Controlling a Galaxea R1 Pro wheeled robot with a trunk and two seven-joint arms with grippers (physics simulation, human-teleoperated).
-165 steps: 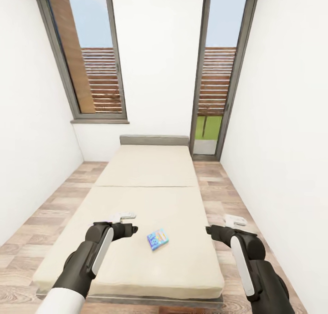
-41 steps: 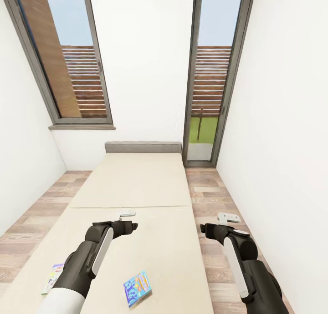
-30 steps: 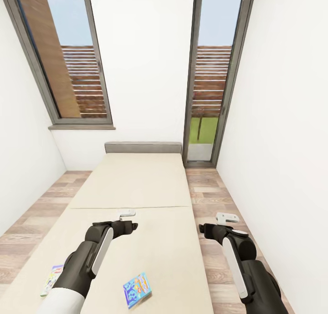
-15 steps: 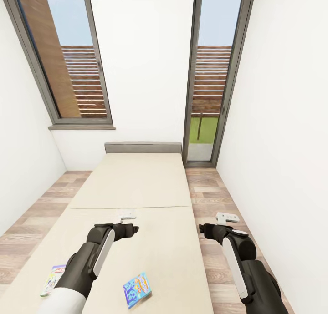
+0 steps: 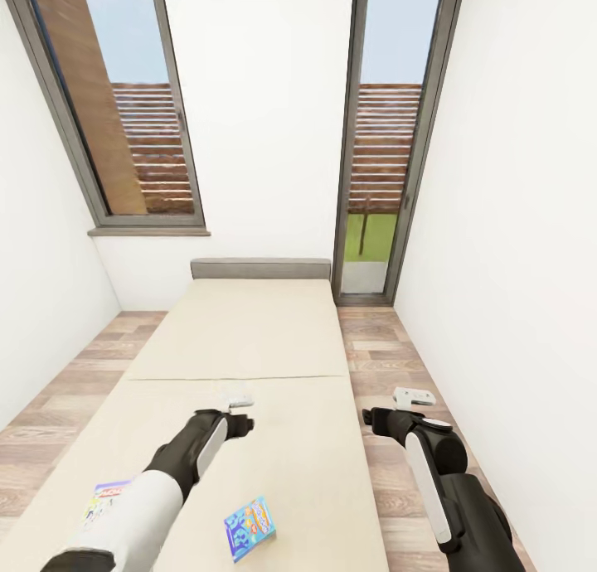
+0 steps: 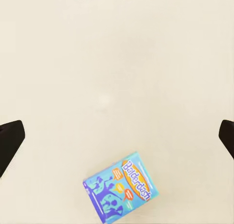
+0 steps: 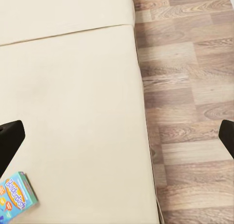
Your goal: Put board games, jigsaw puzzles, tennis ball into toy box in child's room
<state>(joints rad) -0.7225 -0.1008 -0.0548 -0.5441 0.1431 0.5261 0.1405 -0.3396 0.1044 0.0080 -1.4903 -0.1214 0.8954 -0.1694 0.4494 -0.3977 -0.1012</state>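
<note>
We see a blue board game lying flat on the bed, near its foot. A green-and-white board game lies near the bed's left edge, partly behind our left arm. Our left end effector hangs over the bed with its fingers spread wide and empty. Our right end effector hangs over the wood floor beside the bed, also wide open and empty.

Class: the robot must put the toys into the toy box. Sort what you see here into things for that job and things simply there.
For the job:
- small blue printed board game box
- green-and-white board game box

Simply there:
- cream bed
- wood-plank floor
- tall grey-framed windows
</note>
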